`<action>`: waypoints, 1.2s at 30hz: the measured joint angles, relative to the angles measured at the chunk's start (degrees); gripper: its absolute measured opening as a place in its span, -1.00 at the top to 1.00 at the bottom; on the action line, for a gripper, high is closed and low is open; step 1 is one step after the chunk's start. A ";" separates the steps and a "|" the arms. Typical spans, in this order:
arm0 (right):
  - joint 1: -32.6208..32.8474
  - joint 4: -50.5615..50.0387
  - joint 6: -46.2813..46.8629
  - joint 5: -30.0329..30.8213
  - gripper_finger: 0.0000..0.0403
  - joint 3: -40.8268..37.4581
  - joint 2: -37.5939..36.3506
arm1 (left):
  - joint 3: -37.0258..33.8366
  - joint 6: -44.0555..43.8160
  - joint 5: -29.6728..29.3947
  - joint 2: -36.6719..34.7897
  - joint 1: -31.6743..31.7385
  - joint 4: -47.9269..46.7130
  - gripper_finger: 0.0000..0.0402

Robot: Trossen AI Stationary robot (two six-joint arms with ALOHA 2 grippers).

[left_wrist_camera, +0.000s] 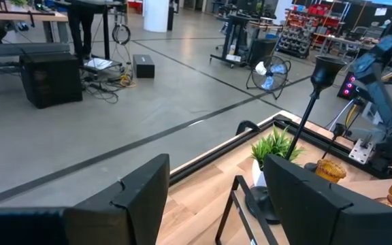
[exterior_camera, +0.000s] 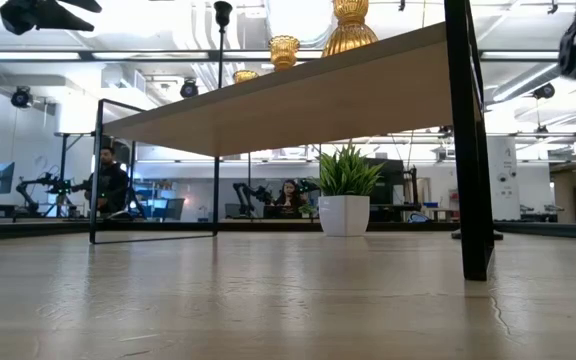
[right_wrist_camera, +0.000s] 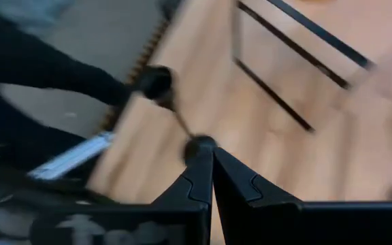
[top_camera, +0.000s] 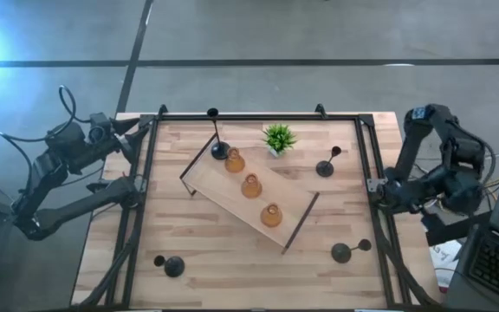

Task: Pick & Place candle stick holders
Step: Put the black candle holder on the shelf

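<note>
Three orange candle stick holders (top_camera: 251, 185) sit on the tray (top_camera: 294, 222), mid-frame. The left gripper (left_wrist_camera: 213, 187) has its fingers wide apart, holding nothing. The right gripper (right_wrist_camera: 212, 158) has its fingers closed and empty.

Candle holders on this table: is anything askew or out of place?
Yes. The wooden tray sits diagonally, holding three amber holders and one black holder. Three other black holders sit scattered on the tabletop outside it. Nothing looks spilled or broken.

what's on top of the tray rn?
On the tray: three amber holders in a row and one black holder at its far end. The tray surface under their bases is covered.
</note>
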 joint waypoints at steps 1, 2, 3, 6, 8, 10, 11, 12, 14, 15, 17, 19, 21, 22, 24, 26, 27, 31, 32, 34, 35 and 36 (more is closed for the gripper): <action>0.61 2.81 -2.07 -0.38 0.96 -1.56 -1.83 | 0.00 0.00 0.00 0.00 0.00 0.00 -0.21; 0.92 5.93 -4.23 -0.76 0.96 -3.38 -3.70 | 0.00 0.00 0.00 0.00 0.00 0.00 -0.21; 1.13 9.09 -6.30 -1.29 0.96 -5.48 -5.65 | 0.00 0.00 0.00 0.00 0.00 0.01 -0.21; 1.21 18.10 -12.15 -2.72 0.96 -12.71 -11.09 | 0.00 0.00 0.00 0.00 0.00 0.00 -0.21; 1.17 21.49 -13.23 -2.93 0.96 -17.49 -14.15 | 0.00 0.00 0.00 0.00 0.00 0.00 -0.21; 1.17 23.26 -13.15 -3.38 0.96 -21.57 -16.59 | 0.00 0.00 0.00 0.00 0.00 0.00 -0.21; 1.17 24.14 -13.08 -3.63 0.96 -23.31 -17.66 | 0.00 0.00 0.00 0.00 0.00 0.00 -0.21; 1.15 24.83 -13.06 -4.17 0.96 -24.88 -18.56 | 0.00 0.00 0.02 0.00 0.00 0.00 -0.21; 1.17 25.89 -13.12 -5.40 0.96 -27.94 -19.83 | 0.00 0.00 0.02 0.00 0.00 0.00 -0.21; 1.17 26.11 -13.28 -5.74 0.96 -29.41 -20.31 | 0.00 -0.02 0.01 0.00 0.00 0.00 -0.21; 1.17 26.84 -13.35 -5.78 0.96 -32.31 -21.15 | 0.00 -0.02 0.02 0.00 0.00 0.00 -0.21; 1.15 29.21 -13.21 -5.76 0.96 -35.44 -21.80 | 0.00 -0.02 0.02 0.00 0.00 0.00 -0.21; 1.17 34.30 -13.87 -5.73 0.96 -38.24 -22.26 | 0.00 -0.02 0.02 0.00 0.00 0.00 -0.21; 1.17 36.99 -14.40 -5.75 0.96 -39.43 -22.45 | 0.00 -0.02 0.02 0.00 0.01 -0.01 -0.21; 1.17 40.55 -15.02 -5.75 0.96 -41.60 -22.60 | 0.00 -0.02 0.02 0.00 0.00 0.00 -0.21; 1.11 41.88 -15.87 -5.63 0.96 -43.23 -22.43 | 0.00 -0.02 0.02 0.00 0.00 0.00 -0.21; 1.06 41.96 -15.89 -5.00 0.96 -43.89 -22.38 | 0.00 -0.02 0.02 0.00 0.00 0.00 -0.21; 1.06 42.57 -14.99 -1.71 0.94 -46.00 -22.36 | 0.00 0.00 0.02 0.00 0.02 0.00 -0.21; 1.05 42.82 -14.95 -0.74 0.93 -46.41 -22.38 | 0.00 -0.02 0.03 0.00 0.00 0.00 -0.21; 0.83 42.97 -13.78 1.12 0.86 -47.19 -22.47 | 0.00 -0.01 0.02 0.00 0.01 0.00 -0.21; 0.78 43.19 -12.98 1.89 0.81 -47.63 -22.49 | 0.00 -0.01 0.03 0.00 0.00 0.00 -0.21; 0.74 43.77 -12.63 2.57 0.75 -48.11 -22.46 | 0.00 0.00 0.04 0.00 0.00 0.00 -0.21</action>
